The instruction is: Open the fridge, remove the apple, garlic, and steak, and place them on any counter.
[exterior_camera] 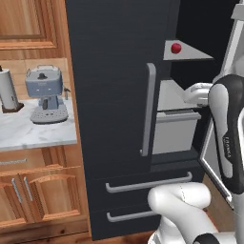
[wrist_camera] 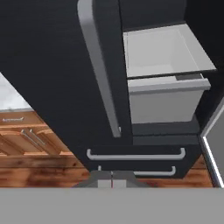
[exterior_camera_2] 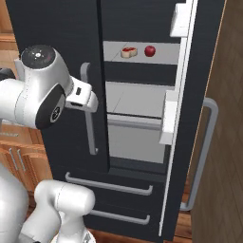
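Observation:
The black fridge has its left door closed and its right door swung wide open. On an inner shelf sits the red apple, and just left of it lies the steak with its pale rim. The garlic is hidden. My gripper hangs in front of the left door's handle, below the shelf and apart from both foods. Its fingertips look pressed together with nothing between them. The marble counter lies left of the fridge.
A blue-grey coffee machine and a paper towel roll stand on the counter. A white crisper bin sits inside the fridge, with two lower drawers beneath. A wooden panel stands close behind the open door.

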Controlling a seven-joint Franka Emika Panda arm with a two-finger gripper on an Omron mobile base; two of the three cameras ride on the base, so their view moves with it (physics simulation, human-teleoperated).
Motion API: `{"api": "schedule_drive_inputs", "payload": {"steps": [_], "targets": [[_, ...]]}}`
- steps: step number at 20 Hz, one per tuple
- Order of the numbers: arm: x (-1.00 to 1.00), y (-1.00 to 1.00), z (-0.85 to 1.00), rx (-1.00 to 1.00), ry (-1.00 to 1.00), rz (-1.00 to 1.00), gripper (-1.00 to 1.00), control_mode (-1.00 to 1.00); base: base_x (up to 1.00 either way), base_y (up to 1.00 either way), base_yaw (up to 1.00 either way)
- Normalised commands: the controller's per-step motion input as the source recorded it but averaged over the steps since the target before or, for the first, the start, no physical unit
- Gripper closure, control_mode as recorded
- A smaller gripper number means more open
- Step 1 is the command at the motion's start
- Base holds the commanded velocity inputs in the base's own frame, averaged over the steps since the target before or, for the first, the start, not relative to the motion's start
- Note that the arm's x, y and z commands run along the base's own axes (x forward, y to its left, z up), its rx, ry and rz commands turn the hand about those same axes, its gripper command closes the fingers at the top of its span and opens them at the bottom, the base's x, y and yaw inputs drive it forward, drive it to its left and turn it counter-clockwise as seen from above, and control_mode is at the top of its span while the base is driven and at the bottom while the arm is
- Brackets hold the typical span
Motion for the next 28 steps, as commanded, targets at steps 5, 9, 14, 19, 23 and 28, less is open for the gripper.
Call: {"api": "schedule_drive_inputs", "payload": {"steps": [5, 9, 14, 19, 23, 28], "targets": [[0.00, 0.05, -0.04, 0.00, 0.01, 0.13, 1.00, -1.00, 0.00, 0.00, 0.00], [0.00, 0.04, 0.00, -0.02, 0.00, 0.00, 1.00, -1.00, 0.00, 0.00, 0.00], [0.00, 0.47, -0.01, -0.04, -0.01, 0.00, -1.00, -1.00, 0.00, 0.00, 0.00], [0.04, 0.60, 0.00, -0.02, -0.02, -0.03, -1.00, -1.00, 0.00, 0.00, 0.00], [0.33, 0.31, 0.00, 0.00, -0.02, 0.00, -1.00, -1.00, 0.00, 0.00, 0.00], [0.43, 0.05, 0.00, -0.01, -0.14, -0.01, -1.00, -1.00, 0.00, 0.00, 0.00]]}}
